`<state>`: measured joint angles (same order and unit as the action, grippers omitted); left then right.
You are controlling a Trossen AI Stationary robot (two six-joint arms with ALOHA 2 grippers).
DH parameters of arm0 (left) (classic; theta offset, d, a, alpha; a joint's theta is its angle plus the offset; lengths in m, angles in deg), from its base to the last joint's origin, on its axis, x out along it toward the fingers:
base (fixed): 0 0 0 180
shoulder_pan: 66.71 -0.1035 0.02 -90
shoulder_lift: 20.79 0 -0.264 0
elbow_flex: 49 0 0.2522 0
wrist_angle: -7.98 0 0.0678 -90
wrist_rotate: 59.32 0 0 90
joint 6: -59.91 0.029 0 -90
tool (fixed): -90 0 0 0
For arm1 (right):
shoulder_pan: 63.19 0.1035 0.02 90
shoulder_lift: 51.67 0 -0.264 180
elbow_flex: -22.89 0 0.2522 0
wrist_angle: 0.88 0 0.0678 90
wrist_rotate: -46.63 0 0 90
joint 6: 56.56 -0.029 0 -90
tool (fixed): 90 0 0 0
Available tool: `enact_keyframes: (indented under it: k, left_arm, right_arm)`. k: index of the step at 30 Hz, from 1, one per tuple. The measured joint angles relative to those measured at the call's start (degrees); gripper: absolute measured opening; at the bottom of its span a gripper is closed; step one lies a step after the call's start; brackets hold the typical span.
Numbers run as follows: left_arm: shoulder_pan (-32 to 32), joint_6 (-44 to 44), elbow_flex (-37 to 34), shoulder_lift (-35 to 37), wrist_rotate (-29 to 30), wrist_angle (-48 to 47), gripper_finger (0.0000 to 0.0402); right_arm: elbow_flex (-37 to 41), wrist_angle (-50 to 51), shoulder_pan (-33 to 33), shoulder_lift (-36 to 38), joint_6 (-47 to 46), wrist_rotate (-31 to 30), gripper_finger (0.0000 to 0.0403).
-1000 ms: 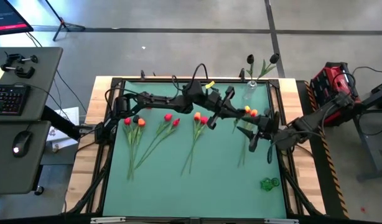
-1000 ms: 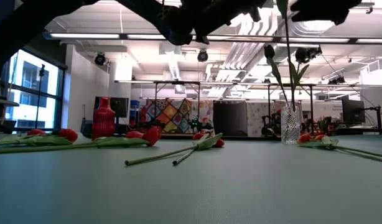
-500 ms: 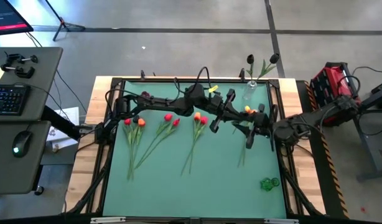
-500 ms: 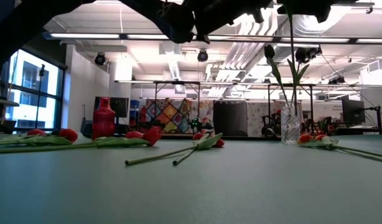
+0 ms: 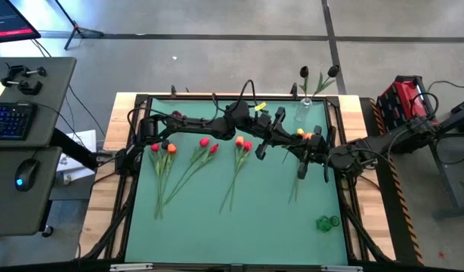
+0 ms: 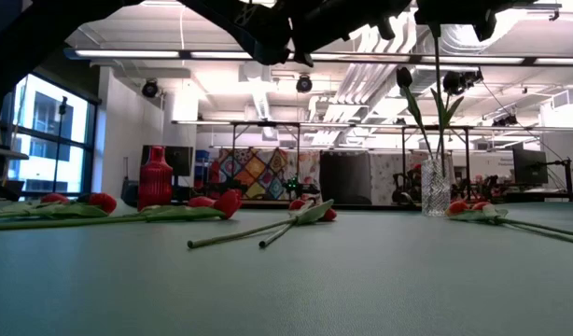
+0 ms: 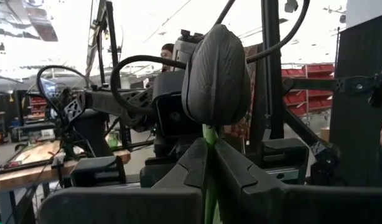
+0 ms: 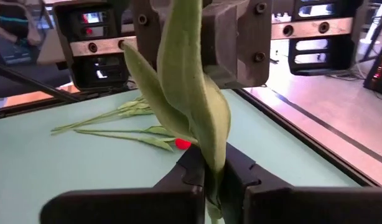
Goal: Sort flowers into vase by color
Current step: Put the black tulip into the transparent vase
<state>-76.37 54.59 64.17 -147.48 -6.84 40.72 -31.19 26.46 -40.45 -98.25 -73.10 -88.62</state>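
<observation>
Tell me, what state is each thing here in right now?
Left gripper: shut on the stem of the dark tulip.
Right gripper: shut on the same stem, among its leaves.
Dark tulip: held off the table by both grippers.
Vase: upright, holding two dark flowers.
Red and orange tulips: lying flat on the table.

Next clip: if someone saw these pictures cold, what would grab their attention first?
Both dark arms meet above the right part of the green table, the left end effector and the right end effector each shut on the same tulip stem, its big green leaf filling the right wrist view. Next, the red and orange tulips lying in loose rows on the mat, and the glass vase of dark tulips at the far edge.
</observation>
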Motion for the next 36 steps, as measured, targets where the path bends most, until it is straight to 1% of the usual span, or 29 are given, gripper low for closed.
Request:
enact_keyframes:
  k: [4,6,10,12,15,18,20,25,29,33,36]
  left_arm:
    - [-0.3,-1.1,0.0,0.0,0.0,-0.5,0.0026]
    - [-0.7,-2.0,0.0,0.0,-0.1,-0.7,0.0042]
    - [-2.3,-5.0,0.0,0.0,-0.7,-0.8,0.0079]
    - [-3.4,-6.9,0.0,0.0,-2.3,-1.2,0.0096]
    - [-5.3,-9.9,0.0,0.0,-7.1,-1.5,0.0113]
    - [-7.0,-13.5,0.0,0.0,-9.4,-1.4,0.0119]
    - [-8.1,-13.8,0.0,0.0,-10.1,-2.5,0.0119]
    - [-11.2,-10.3,0.0,0.0,-8.8,-10.2,0.0119]
    - [-13.2,-3.6,0.0,0.0,-6.1,-19.3,0.0120]
    - [-13.6,3.4,0.0,0.0,-2.7,-27.0,0.0120]
    - [-13.0,7.4,0.0,0.0,-0.9,-30.5,0.0120]
  right_arm:
    - [0.0,1.8,0.0,0.0,-2.8,-1.6,0.0004]
    - [0.0,2.7,0.0,0.0,-4.1,-2.0,0.0002]
    - [0.0,5.4,0.0,0.5,-7.2,-4.7,0.0001]
    - [0.0,7.7,0.0,1.2,-9.3,-6.6,0.0001]
    - [0.0,10.8,0.0,3.0,-11.9,-9.4,0.0001]
    - [0.0,13.3,0.5,5.3,-13.3,-11.9,0.0001]
    - [0.0,14.6,0.8,6.8,-13.3,-13.9,0.0000]
    - [0.0,17.8,0.9,10.0,-13.6,-19.3,0.0000]
    - [0.0,19.3,0.3,12.0,-13.0,-24.6,0.0000]
    - [-0.1,19.3,-1.2,13.5,-9.1,-31.2,0.0000]
    - [-1.1,18.4,-2.8,14.0,-5.6,-37.0,0.0000]
